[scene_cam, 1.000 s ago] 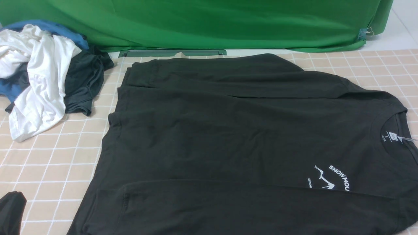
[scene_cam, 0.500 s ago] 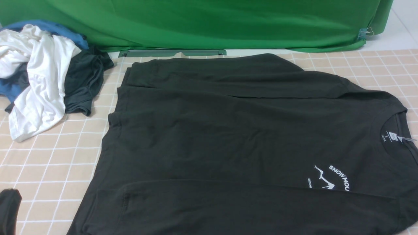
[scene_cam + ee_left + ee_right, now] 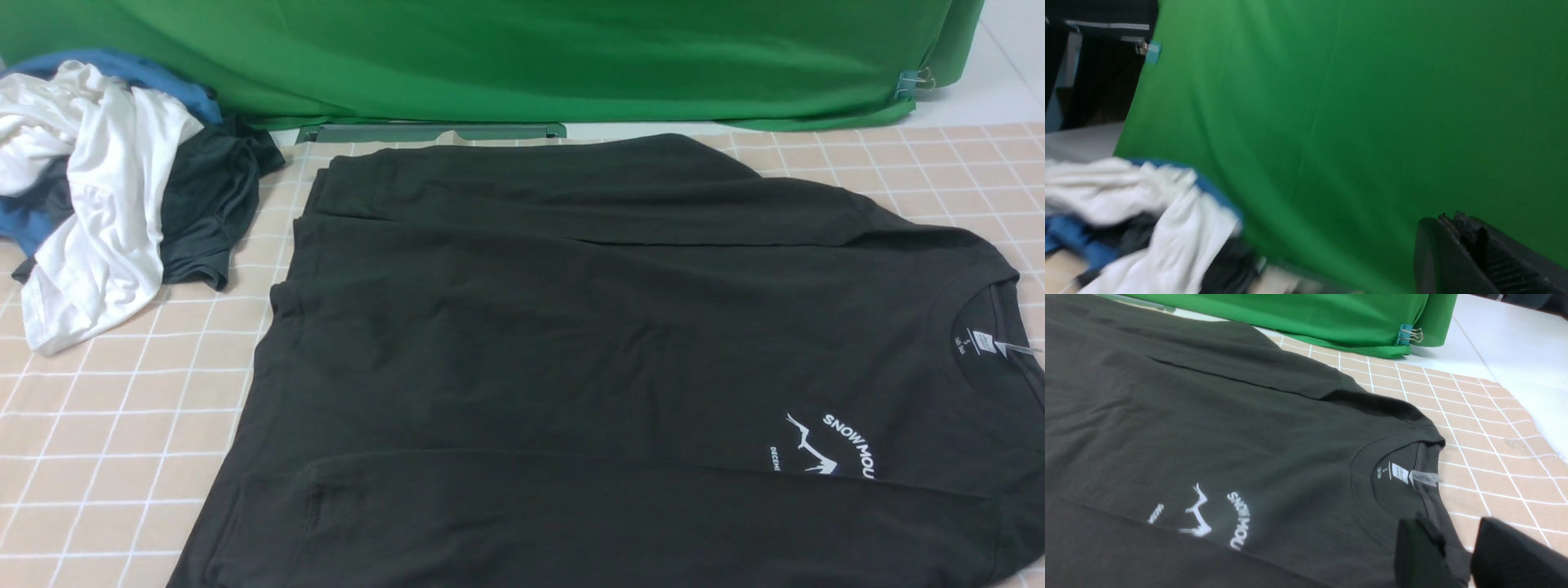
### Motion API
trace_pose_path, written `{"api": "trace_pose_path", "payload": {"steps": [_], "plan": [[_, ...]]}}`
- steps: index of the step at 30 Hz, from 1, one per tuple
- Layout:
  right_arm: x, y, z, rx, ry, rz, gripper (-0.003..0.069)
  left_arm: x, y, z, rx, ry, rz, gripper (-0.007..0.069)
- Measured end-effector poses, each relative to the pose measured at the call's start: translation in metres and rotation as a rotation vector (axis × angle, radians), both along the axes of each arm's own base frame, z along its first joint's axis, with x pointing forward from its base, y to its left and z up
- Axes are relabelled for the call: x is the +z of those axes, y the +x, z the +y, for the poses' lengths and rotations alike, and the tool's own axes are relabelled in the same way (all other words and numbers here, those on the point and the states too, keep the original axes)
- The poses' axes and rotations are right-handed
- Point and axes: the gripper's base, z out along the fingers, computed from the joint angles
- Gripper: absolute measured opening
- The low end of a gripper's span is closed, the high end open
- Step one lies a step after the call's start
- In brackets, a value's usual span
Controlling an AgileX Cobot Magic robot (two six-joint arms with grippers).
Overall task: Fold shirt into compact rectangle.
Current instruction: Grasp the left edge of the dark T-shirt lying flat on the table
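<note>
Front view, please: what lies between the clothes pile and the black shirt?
Only bare checked tablecloth separates the clothes pile from the shirt, shown in the front view.

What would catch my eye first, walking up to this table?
The big black shirt spread flat across the pink checked tablecloth, its neck toward the right and a white mountain print on the chest. Next come the bright green backdrop cloth hanging behind it and a crumpled pile of white, blue and dark clothes at the far left.
</note>
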Motion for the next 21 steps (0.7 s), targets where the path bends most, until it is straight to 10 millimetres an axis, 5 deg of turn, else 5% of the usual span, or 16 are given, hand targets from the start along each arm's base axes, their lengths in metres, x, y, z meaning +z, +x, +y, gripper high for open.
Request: {"api": "trace_pose_path", "payload": {"steps": [3, 7, 12, 14, 17, 21], "plan": [[0.012, 0.001, 0.000, -0.015, 0.140, -0.137, 0.0243, 0.016, -0.007, 0.004, -0.006, -0.118, -0.199, 0.0020], [0.026, 0.001, -0.002, -0.031, 0.350, -0.289, 0.0243, 0.048, -0.002, 0.000, -0.073, -0.163, -0.139, 0.0020], [0.033, 0.000, -0.003, -0.031, 0.464, -0.363, 0.0238, 0.095, 0.028, -0.010, -0.122, -0.043, 0.275, 0.0020], [0.034, -0.001, -0.003, -0.030, 0.471, -0.375, 0.0237, 0.103, 0.056, -0.014, -0.148, 0.065, 0.607, 0.0020], [0.038, -0.002, -0.004, -0.027, 0.480, -0.421, 0.0237, 0.094, 0.093, -0.019, -0.229, 0.203, 0.933, 0.0020], [0.050, -0.004, -0.003, -0.018, 0.489, -0.407, 0.0167, 0.052, 0.129, -0.027, -0.384, 0.259, 1.276, 0.0018]]}}
